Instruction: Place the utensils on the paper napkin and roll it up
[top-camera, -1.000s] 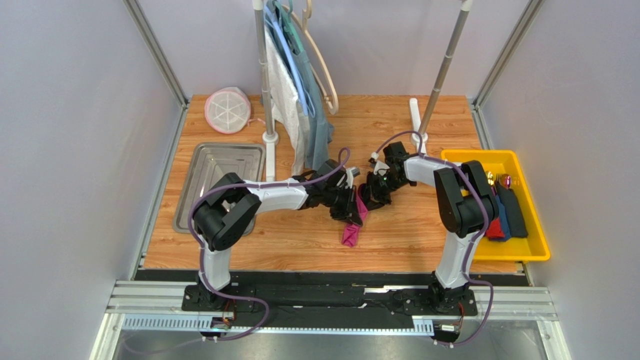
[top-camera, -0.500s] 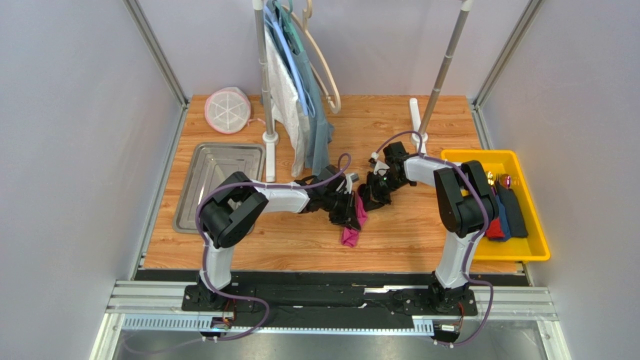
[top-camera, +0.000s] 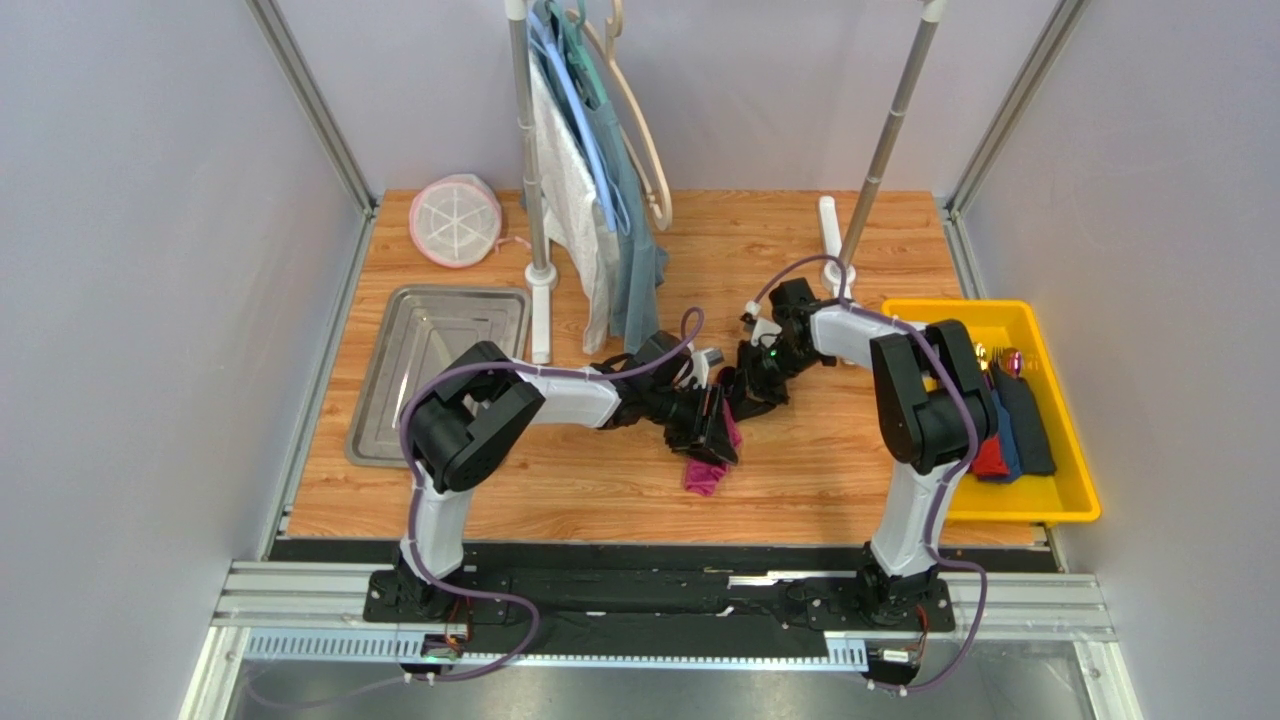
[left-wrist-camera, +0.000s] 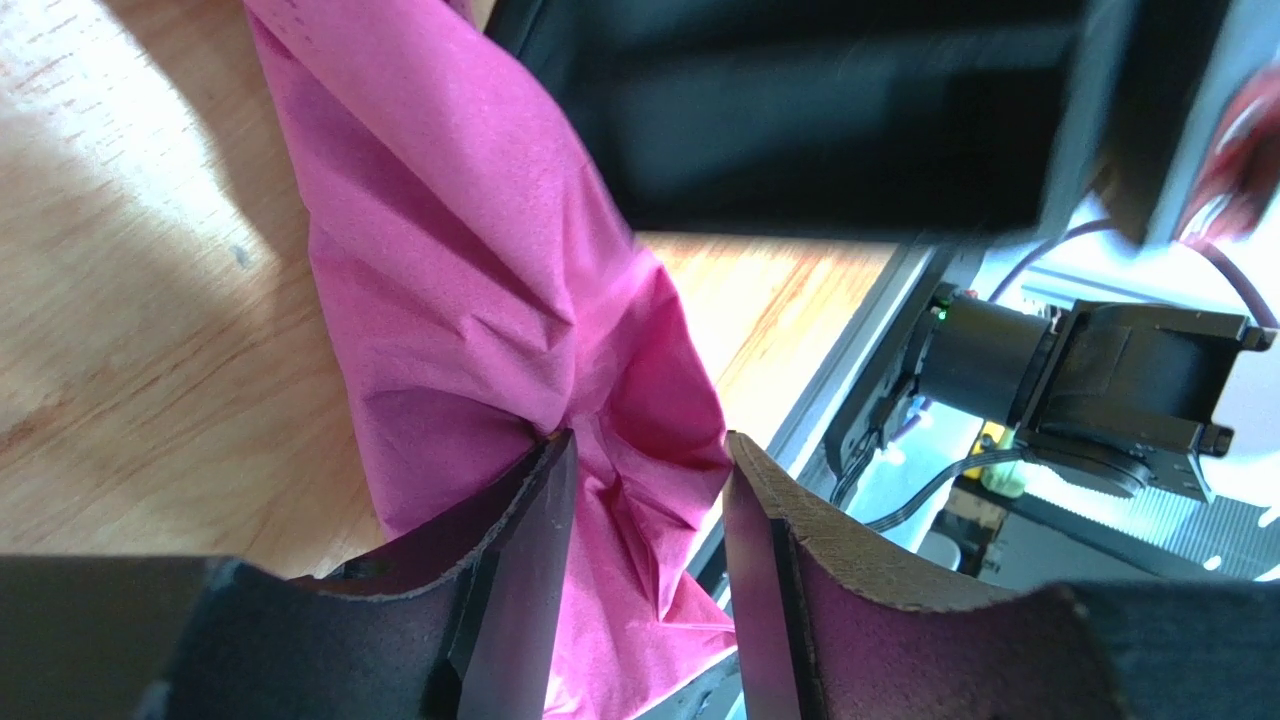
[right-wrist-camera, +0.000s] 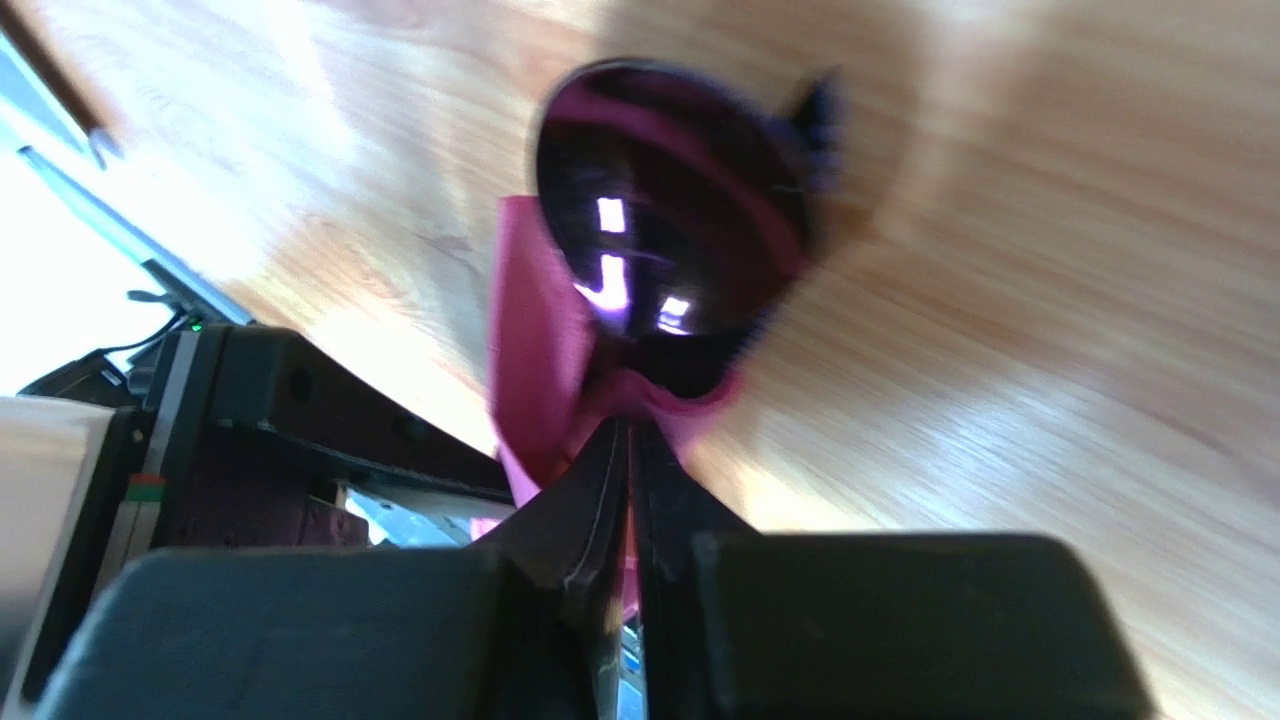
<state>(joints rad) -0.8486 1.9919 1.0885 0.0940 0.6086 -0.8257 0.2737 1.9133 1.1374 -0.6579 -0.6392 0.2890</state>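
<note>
In the middle of the wooden table, between the two arms, lies the paper napkin. It is not flat but crumpled into a long magenta bundle that runs towards the near edge. At the right edge of the table stands a yellow bin, well apart from the napkin.

The left end effector is released. Its fingers stand apart on either side of a creased ridge of the napkin, with paper showing in the gap and no squeeze on it. The right end effector is clenched on a thin fold of the napkin, its fingers almost touching. Just past its fingertips shows the dark, glossy bowl of a spoon, with pink paper wrapped under it. Whether the handle is also in the pinch I cannot tell.

The napkin looks light, limp and easily torn. It will likely hold every crease, so it is best taken at an edge or corner with a light pinch and not dragged under tension. The spoon looks stiff and slick and could slide out of loose paper, so the safer hold is across its handle through the napkin.
</note>
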